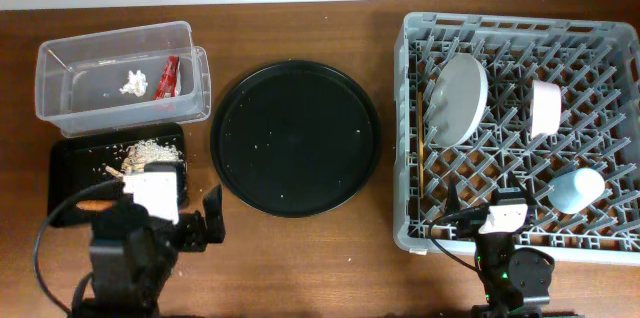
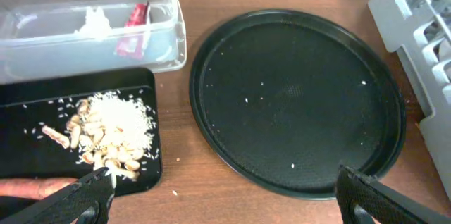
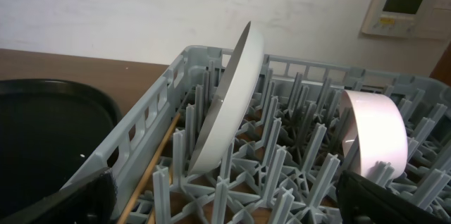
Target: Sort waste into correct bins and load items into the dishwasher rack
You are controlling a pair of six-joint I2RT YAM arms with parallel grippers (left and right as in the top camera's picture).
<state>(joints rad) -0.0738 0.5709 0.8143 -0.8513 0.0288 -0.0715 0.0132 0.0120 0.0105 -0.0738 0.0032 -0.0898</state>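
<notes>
By the dishwasher rack, right tool gapes empty; left tool gapes beside the food scraps.

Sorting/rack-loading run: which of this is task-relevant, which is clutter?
Job:
red wrapper, tissue, food scraps, carrot
clear tub, flat black tray
grey plate, white bowl, light-blue cup, chopsticks
dishwasher rack

Lying about:
large round black tray

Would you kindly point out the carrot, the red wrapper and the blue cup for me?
carrot (image 2: 32,187): left wrist view, middle of its visible length.
red wrapper (image 1: 167,77): overhead view, middle of the wrapper.
blue cup (image 1: 577,190): overhead view, on its side wall.
</notes>
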